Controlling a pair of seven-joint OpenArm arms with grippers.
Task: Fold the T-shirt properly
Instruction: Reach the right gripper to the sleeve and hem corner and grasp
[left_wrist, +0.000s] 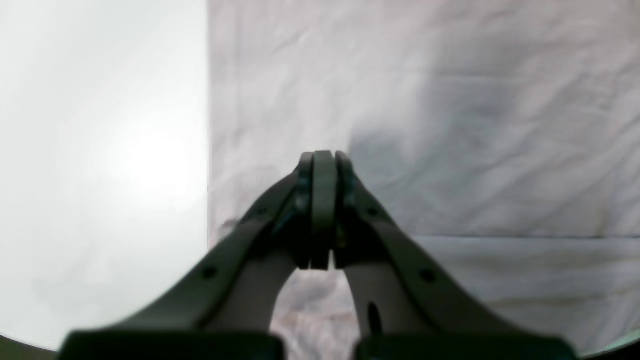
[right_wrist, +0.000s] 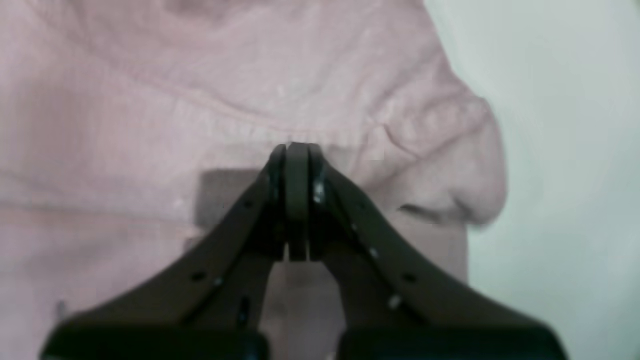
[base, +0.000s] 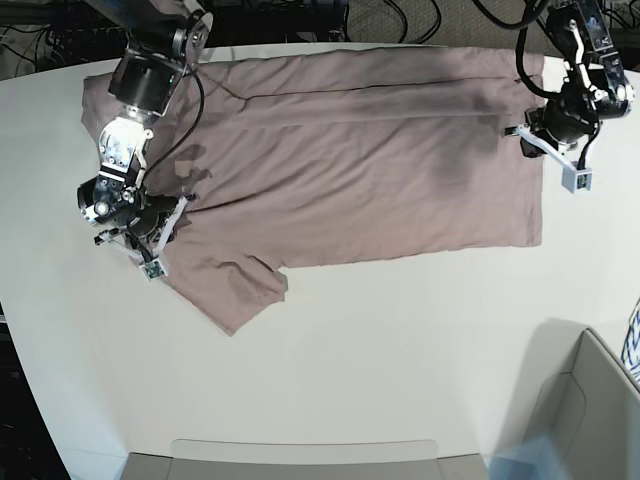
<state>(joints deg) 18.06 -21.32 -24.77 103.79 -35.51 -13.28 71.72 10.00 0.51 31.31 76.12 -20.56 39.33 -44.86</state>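
Observation:
The dusty pink T-shirt (base: 350, 170) lies spread flat on the white table (base: 400, 350), neck end to the left and hem to the right. My left gripper (left_wrist: 324, 156) is shut over the shirt near the middle of its hem, at the right in the base view (base: 530, 135). Nothing shows between its fingers. My right gripper (right_wrist: 297, 147) is shut too. Its tips sit at a puckered seam of the shirt (right_wrist: 150, 100) beside the lower sleeve (right_wrist: 450, 165), at the left in the base view (base: 165, 215). Whether fabric is pinched there I cannot tell.
A grey box (base: 590, 400) stands at the front right corner, and a flat grey tray edge (base: 300, 455) runs along the front. Dark cables (base: 400, 15) lie behind the table's far edge. Bare table shows beside the shirt in both wrist views (left_wrist: 100, 150) (right_wrist: 575, 150).

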